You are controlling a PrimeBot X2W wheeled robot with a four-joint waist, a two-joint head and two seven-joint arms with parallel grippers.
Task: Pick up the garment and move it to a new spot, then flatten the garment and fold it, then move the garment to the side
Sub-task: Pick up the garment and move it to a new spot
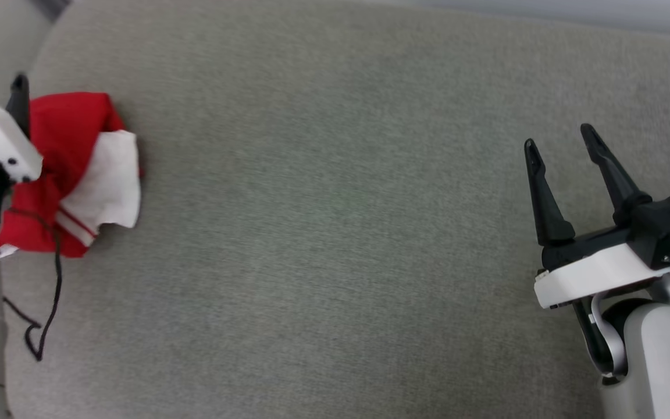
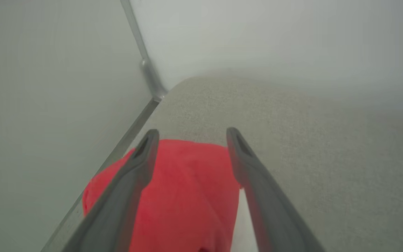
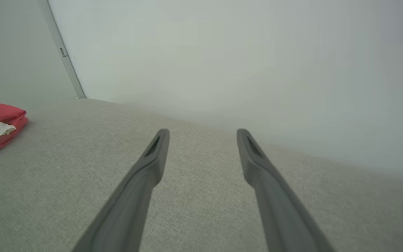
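The garment lay bunched at the far left of the grey fabric surface, with a white sleeve lying over the red body. My left pincer stood over it, spread wide, with red cloth showing between the fingers. I couldn't tell whether they touched it. My right pincer hung open and empty, well apart on the right. I judged the shirt light, soft and limp, likely to sag and unfold when lifted. A deep pinch through the thick red fold, not the loose sleeve, seemed best.
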